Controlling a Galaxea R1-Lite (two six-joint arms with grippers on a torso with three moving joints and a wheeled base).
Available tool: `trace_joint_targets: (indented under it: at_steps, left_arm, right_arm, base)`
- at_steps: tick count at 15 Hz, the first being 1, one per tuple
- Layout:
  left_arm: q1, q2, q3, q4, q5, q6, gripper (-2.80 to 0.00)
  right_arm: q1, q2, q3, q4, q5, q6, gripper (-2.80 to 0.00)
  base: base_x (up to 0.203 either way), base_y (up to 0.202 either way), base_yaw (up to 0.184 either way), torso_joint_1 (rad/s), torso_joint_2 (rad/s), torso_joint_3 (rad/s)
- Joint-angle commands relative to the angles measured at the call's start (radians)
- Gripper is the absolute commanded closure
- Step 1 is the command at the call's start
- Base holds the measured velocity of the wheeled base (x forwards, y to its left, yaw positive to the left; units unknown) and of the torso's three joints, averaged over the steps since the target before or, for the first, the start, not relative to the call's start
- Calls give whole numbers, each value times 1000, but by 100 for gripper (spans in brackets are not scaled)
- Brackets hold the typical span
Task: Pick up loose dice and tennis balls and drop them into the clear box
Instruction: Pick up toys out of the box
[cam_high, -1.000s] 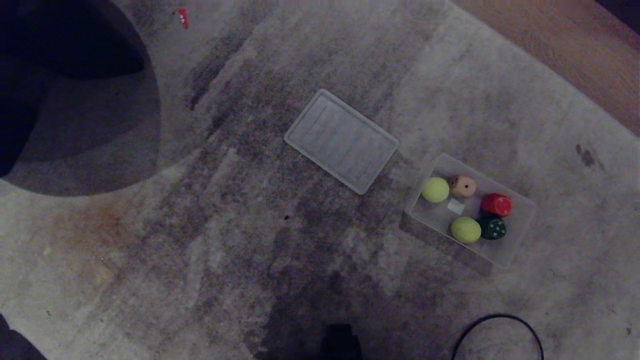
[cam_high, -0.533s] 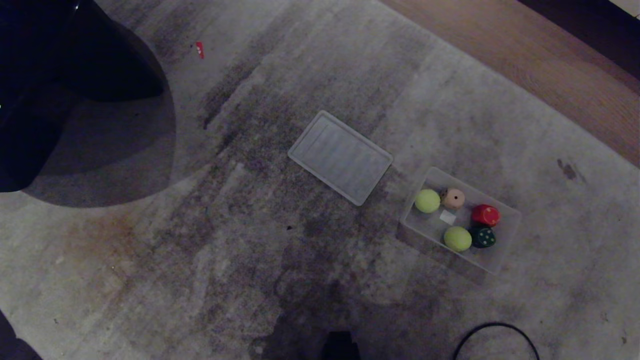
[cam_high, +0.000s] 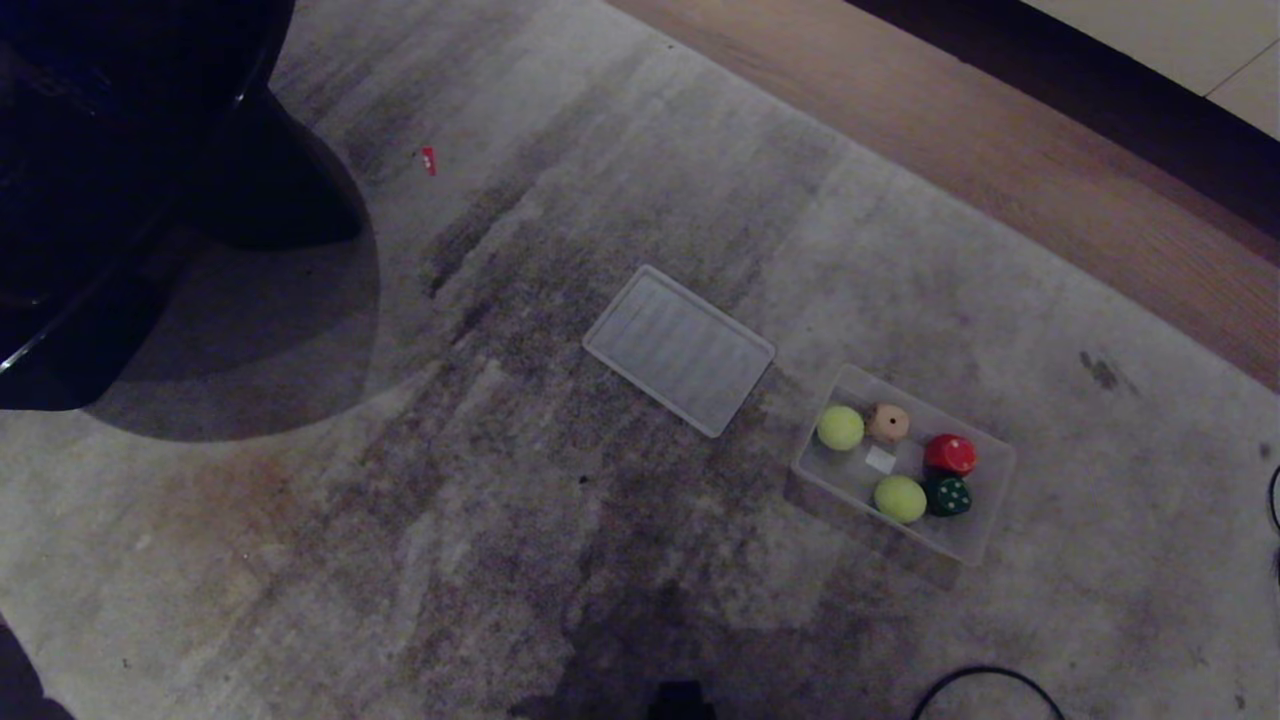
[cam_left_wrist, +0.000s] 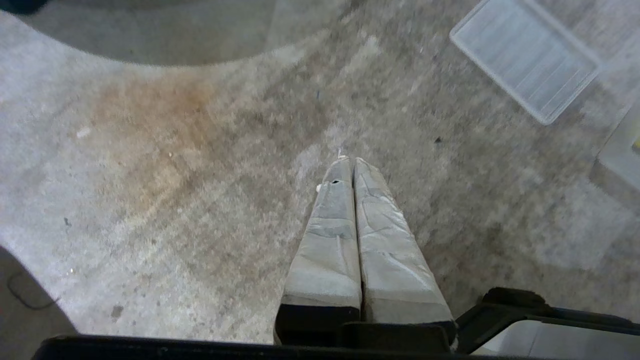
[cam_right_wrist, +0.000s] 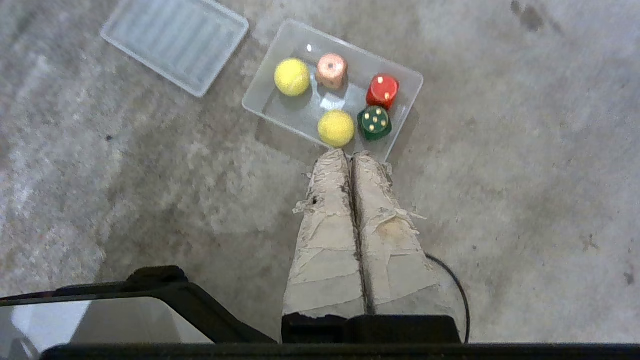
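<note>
The clear box (cam_high: 985, 530) (cam_right_wrist: 260, 95) sits on the grey carpet, right of centre. Inside lie two tennis balls (cam_high: 840, 427) (cam_high: 899, 498) (cam_right_wrist: 292, 77) (cam_right_wrist: 336, 128), a beige die (cam_high: 887, 422) (cam_right_wrist: 331, 70), a red die (cam_high: 949, 454) (cam_right_wrist: 382, 90) and a green die (cam_high: 947, 496) (cam_right_wrist: 374, 122). My right gripper (cam_right_wrist: 351, 156) hangs shut and empty, high above the carpet on the box's near side. Held over bare carpet, my left gripper (cam_left_wrist: 348, 160) is shut too, with nothing in it. Neither gripper shows in the head view.
The flat ribbed clear lid (cam_high: 679, 349) (cam_left_wrist: 525, 75) (cam_right_wrist: 175, 44) lies left of the box. A dark bulky object (cam_high: 130, 170) fills the far left. A wooden floor strip (cam_high: 1000, 140) borders the carpet far right. A black cable (cam_high: 985, 690) loops near the front.
The head view has tilted up: box, lid and carpet all slid down and look smaller, with more wooden floor showing at the top. The things themselves kept their places.
</note>
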Motion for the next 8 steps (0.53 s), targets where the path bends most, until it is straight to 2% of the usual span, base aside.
trace_joint_targets:
  at_steps: [1,8]
  left_arm:
    - [0,2,2,-2,1,-1,0]
    - [0,2,2,-1,1,-1,0]
  right_arm:
    - [0,3,9,-1,0,0,0]
    - [0,3,9,-1,0,0,0]
  base:
    - [0,0,0,2,6,202]
    - [0,0,0,1,2,198]
